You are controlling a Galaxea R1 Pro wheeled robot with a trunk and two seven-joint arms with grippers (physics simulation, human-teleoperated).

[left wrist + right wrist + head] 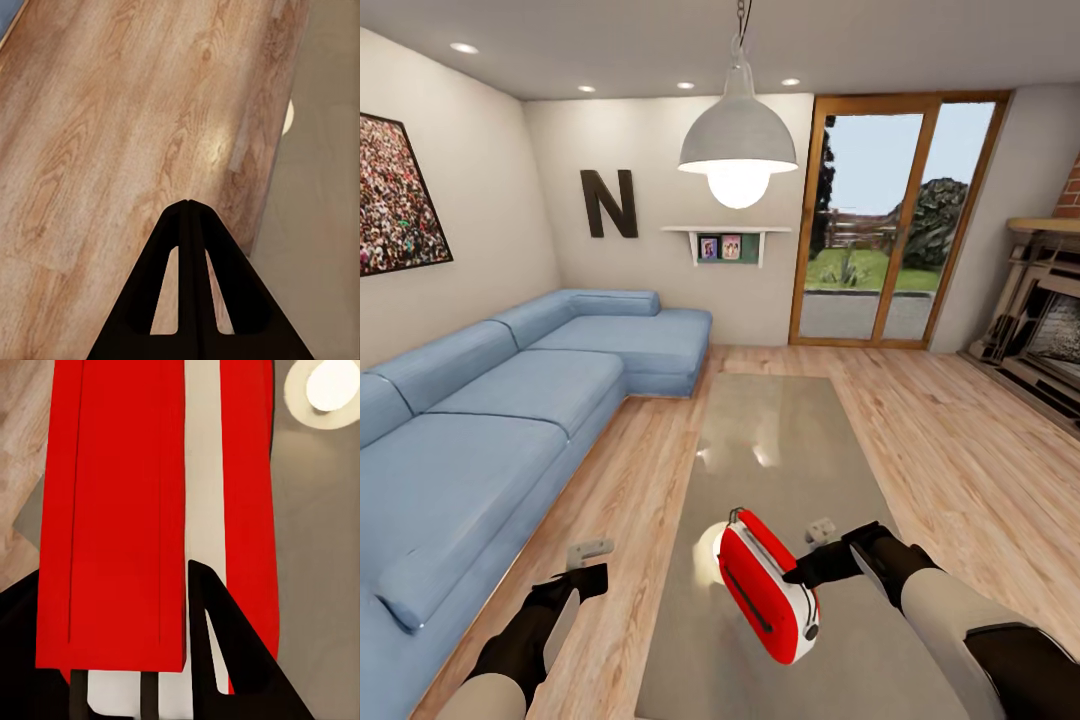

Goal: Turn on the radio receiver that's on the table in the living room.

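The red radio receiver (765,590) is held up above the near part of the long glossy grey table (780,430), turned diagonally, with a dark handle strip along its top and a small knob at its near end. My right gripper (792,576) reaches in from the right, its dark tips holding the radio. In the right wrist view the red radio body (112,510) lies right in front of the gripper (191,566), hiding one finger. My left gripper (600,578) hangs shut over the wood floor left of the table, its fingers meeting in a point (187,204).
A long blue L-shaped sofa (510,400) runs along the left wall. A white pendant lamp (738,140) hangs over the table and is mirrored in its top. Glass patio doors (890,220) stand at the back, a brick fireplace (1040,320) to the right.
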